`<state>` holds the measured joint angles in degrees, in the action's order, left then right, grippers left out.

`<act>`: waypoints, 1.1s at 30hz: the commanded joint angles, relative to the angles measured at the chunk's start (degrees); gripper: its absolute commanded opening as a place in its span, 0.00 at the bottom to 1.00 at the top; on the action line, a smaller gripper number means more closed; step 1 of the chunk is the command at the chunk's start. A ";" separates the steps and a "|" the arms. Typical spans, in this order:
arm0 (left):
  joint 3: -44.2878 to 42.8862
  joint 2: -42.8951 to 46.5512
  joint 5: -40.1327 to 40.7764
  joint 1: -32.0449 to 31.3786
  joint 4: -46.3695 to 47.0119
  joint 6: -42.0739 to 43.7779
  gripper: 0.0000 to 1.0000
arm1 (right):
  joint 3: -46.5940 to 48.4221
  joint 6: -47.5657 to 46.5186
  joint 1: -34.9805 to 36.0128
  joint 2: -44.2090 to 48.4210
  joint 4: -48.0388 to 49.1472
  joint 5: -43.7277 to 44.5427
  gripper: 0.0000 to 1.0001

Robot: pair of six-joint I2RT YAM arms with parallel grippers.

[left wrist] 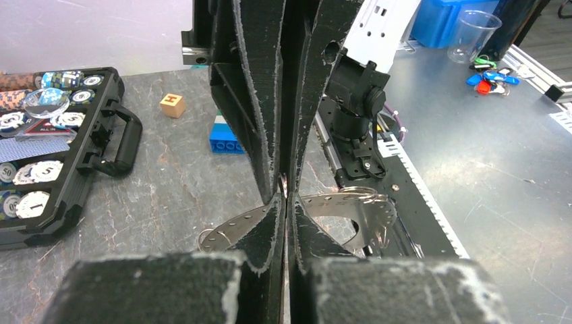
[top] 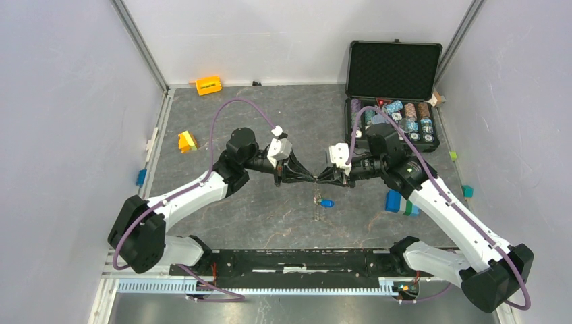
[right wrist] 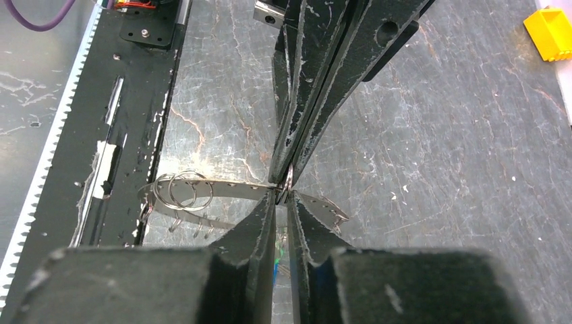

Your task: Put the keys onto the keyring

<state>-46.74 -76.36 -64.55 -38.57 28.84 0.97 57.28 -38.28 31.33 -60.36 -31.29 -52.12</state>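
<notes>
– Over the middle of the bench (top: 270,216) both arms reach in from either side, open chip case (top: 394,71) off at the far right.
– ok, and the end effectors?
– Tip to tip. So the left end effector (left wrist: 286,202) is squeezed fully together, and the thin rim of the keyring (left wrist: 367,209) sits pinched at its tips. On the right end effector (right wrist: 283,199) there's only a slim gap, tips right at that same rim, and I can't tell if it's actually biting.
– keys?
– You can see the blue key (top: 326,202) just nearside of the tips, beside the ring. Only a sliver of the green key (right wrist: 277,255) shows, through the gap in the right jaws. No idea if either is threaded on.
</notes>
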 commanded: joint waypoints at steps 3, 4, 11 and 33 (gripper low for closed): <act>-1.42 -0.30 0.61 0.05 -2.13 4.16 0.02 | -0.45 1.36 -0.26 0.79 3.57 0.25 0.00; -1.56 -0.29 0.71 -0.01 -3.52 5.44 0.02 | -0.43 1.56 -0.24 0.88 3.89 1.19 0.00; -4.30 0.27 3.38 -0.19 -18.46 18.14 0.23 | 2.90 0.33 -0.21 0.69 0.74 7.38 0.00; -15.65 -0.43 9.80 -1.98 -40.44 30.92 0.60 | 7.46 -3.03 2.15 -2.15 -9.30 15.33 0.00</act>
<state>-59.59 -77.69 -55.46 -40.01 -8.56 29.28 60.84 -40.38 32.84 -62.13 -39.99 -39.07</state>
